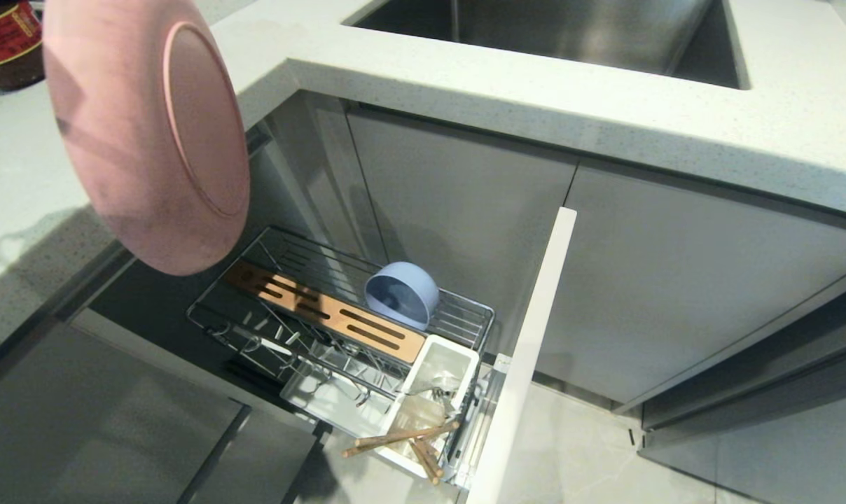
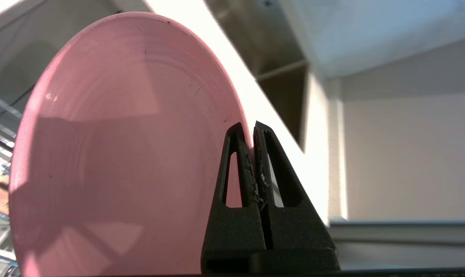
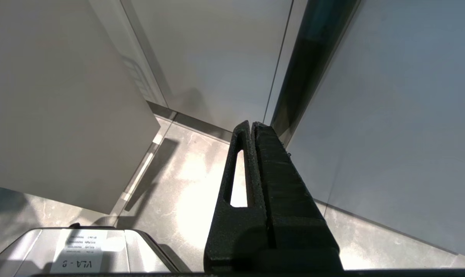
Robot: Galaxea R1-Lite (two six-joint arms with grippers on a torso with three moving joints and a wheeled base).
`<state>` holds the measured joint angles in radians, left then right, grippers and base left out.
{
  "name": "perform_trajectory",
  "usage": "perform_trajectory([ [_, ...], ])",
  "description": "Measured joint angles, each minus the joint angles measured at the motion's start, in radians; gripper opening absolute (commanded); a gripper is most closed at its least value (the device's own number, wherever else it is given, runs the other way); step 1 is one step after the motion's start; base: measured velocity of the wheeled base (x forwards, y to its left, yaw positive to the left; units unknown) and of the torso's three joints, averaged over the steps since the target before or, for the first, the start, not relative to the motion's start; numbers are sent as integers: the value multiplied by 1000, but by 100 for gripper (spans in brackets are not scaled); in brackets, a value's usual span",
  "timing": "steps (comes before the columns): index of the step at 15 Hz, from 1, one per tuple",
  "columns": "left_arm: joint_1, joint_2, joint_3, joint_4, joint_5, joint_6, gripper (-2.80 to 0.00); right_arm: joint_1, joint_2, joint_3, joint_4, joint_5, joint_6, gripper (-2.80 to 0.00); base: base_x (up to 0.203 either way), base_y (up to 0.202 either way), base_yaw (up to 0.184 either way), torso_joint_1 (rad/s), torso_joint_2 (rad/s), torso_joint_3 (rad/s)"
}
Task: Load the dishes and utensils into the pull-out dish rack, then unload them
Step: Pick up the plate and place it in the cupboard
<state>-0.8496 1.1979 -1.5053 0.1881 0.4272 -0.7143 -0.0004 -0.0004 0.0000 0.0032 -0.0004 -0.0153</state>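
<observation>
The rack [image 1: 458, 318] stands pulled out from under the counter [image 1: 605, 105], and part of the load sits in it. The blue bowl [image 1: 402, 294] lies tipped on its side on the wire at the back, just behind the wood strip [image 1: 325, 311]. The chopsticks [image 1: 402, 437] lie slanted across the white cup [image 1: 440, 381] at the front, their ends sticking out over its rim. Something pale and thin shows inside the cup, maybe the spoon, but I can't tell.

The plate [image 1: 146, 133] is not in the rack. It hangs on edge, up at counter height, left of and well above the basket. From these pictures alone I can't judge whether it is going in or coming out.

The left gripper [image 2: 252, 129] has it: the two black fingers are pinched almost together on the plate's rim, the disc spreading away to one side of them. The right gripper [image 3: 251, 125] hangs closed and empty over the floor, parked.
</observation>
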Motion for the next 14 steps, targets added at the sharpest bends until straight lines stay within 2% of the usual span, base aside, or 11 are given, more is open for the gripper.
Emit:
perform_trajectory([
  [2, -39, 2, 86, -49, 80, -9, -280, 0, 0, 0, 0, 0, 0, -280, 0, 0, 0, 0, 0, 0],
  [3, -61, 6, 133, -71, 120, -32, -280, 0, 0, 0, 0, 0, 0, -280, 0, 0, 0, 0, 0, 0],
  [7, -179, 44, 239, -122, 314, -161, -280, 0, 0, 0, 0, 0, 0, -280, 0, 0, 0, 0, 0, 0],
  [11, -215, 112, 328, -210, 509, -267, -280, 0, 0, 0, 0, 0, 0, -280, 0, 0, 0, 0, 0, 0],
  [12, -217, 124, 349, -212, 538, -298, -280, 0, 0, 0, 0, 0, 0, -280, 0, 0, 0, 0, 0, 0],
  [14, -217, 137, 403, -236, 550, -342, -280, 0, 0, 0, 0, 0, 0, -280, 0, 0, 0, 0, 0, 0],
])
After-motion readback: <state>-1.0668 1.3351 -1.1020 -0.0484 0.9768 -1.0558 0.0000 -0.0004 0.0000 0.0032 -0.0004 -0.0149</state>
